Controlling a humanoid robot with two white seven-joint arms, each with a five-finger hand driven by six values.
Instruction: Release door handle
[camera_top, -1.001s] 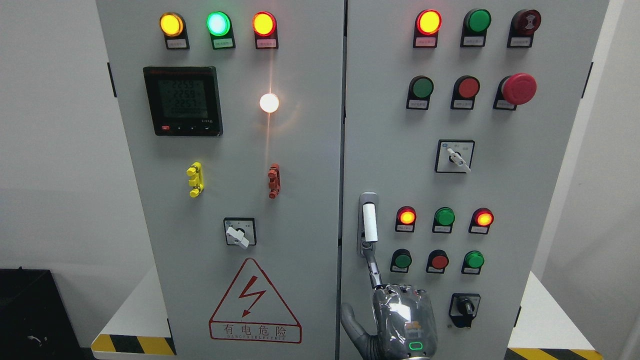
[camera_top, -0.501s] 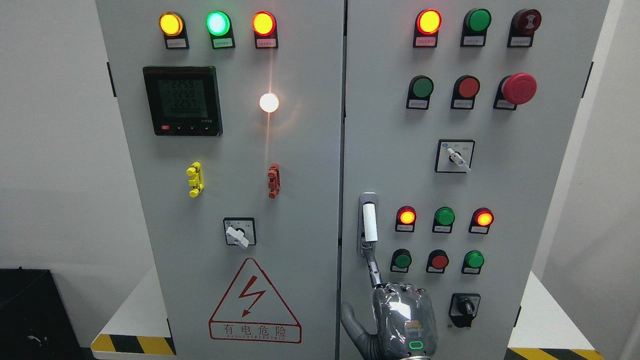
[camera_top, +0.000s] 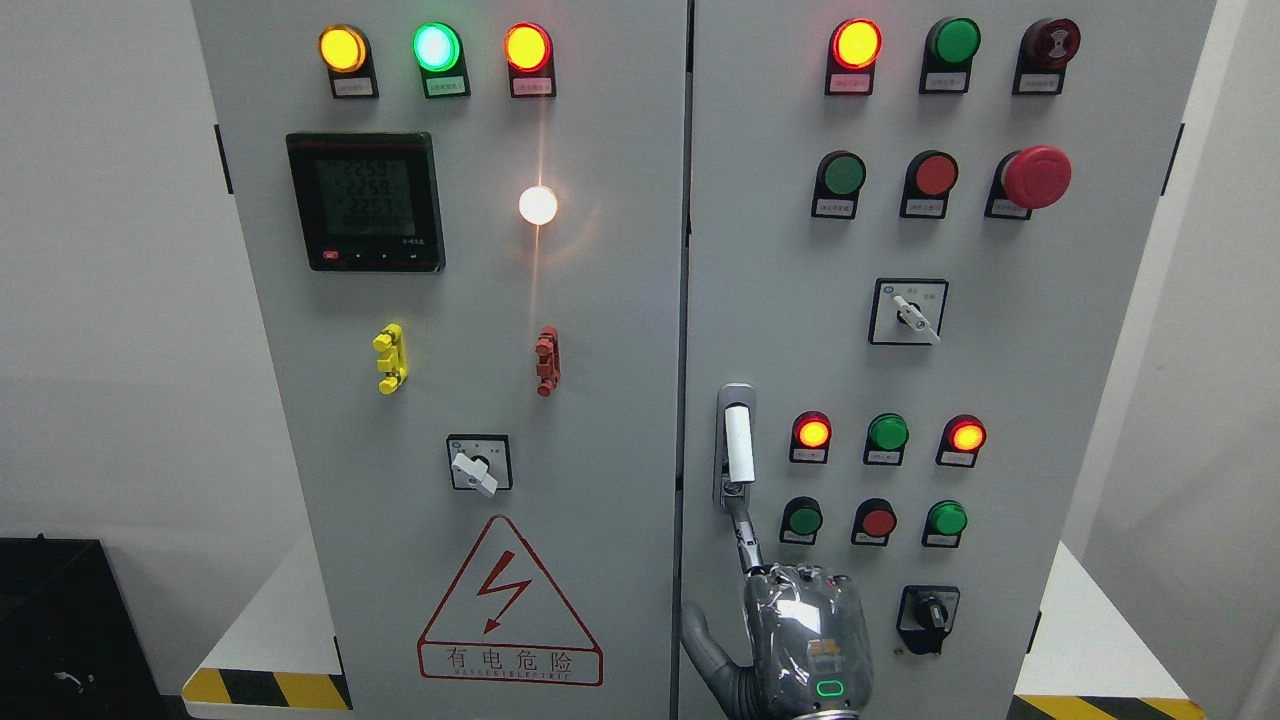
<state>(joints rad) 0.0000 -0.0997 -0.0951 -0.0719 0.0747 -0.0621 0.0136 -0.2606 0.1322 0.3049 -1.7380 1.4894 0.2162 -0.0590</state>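
Observation:
The door handle (camera_top: 738, 446) is a white upright lever in a chrome plate, near the left edge of the right cabinet door (camera_top: 1000, 250). My right hand (camera_top: 805, 640) is straight below it at the bottom edge, back of the hand toward the camera. Its index finger (camera_top: 745, 535) is stretched upward, with its tip touching the lower end of the handle. The thumb (camera_top: 700, 640) is spread out to the left. No other fingers wrap the lever. The left hand is not in view.
The right door also carries lit indicator lamps, push buttons, a red emergency button (camera_top: 1037, 177) and rotary switches (camera_top: 908, 312). The left door (camera_top: 600, 300) has a meter (camera_top: 364, 202), lamps and a red warning triangle (camera_top: 510, 603). A dark box (camera_top: 60, 630) stands at the lower left.

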